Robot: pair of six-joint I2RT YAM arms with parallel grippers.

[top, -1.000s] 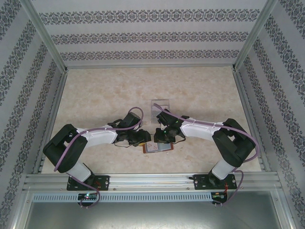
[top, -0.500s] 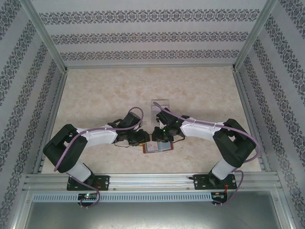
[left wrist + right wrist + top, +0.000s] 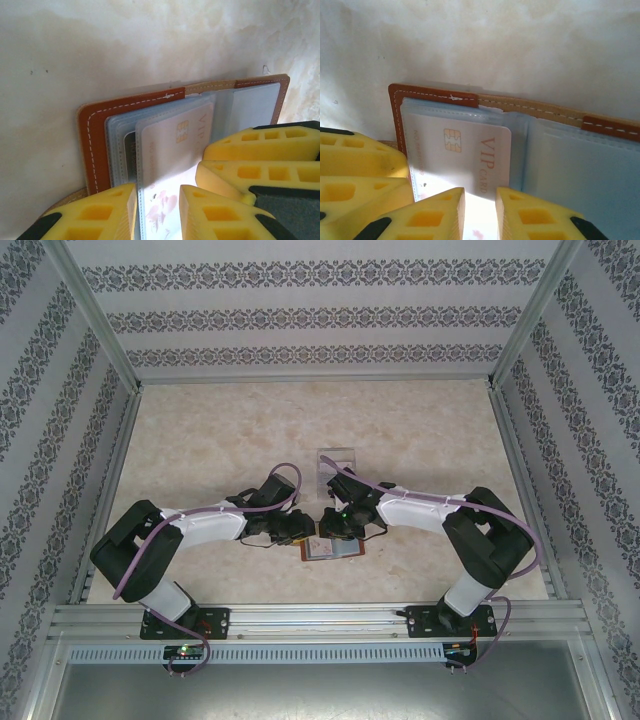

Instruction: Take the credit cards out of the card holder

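The card holder [image 3: 338, 549] lies open on the table, reddish-brown leather [image 3: 95, 135] with grey-blue sleeves [image 3: 580, 170]. A pale credit card marked VIP [image 3: 470, 155] sits in the top sleeve, and a dark card [image 3: 130, 155] peeks out behind it. My left gripper [image 3: 157, 192] hangs low over the sleeve's near edge, jaws partly apart, the pale card [image 3: 165, 145] showing in the gap. My right gripper [image 3: 480, 192] meets it from the other side, jaws a little apart over the same card. Both grippers [image 3: 305, 530] [image 3: 328, 525] nearly touch above the holder.
A clear acrylic stand [image 3: 337, 462] sits just behind the grippers. Patterned walls and metal rails [image 3: 110, 480] close in the marbled table [image 3: 220, 430] on three sides. The right gripper's yellow fingers [image 3: 260, 145] crowd the left wrist view.
The right arm has edged slightly left over the holder. The left arm and the holder look unmoved.
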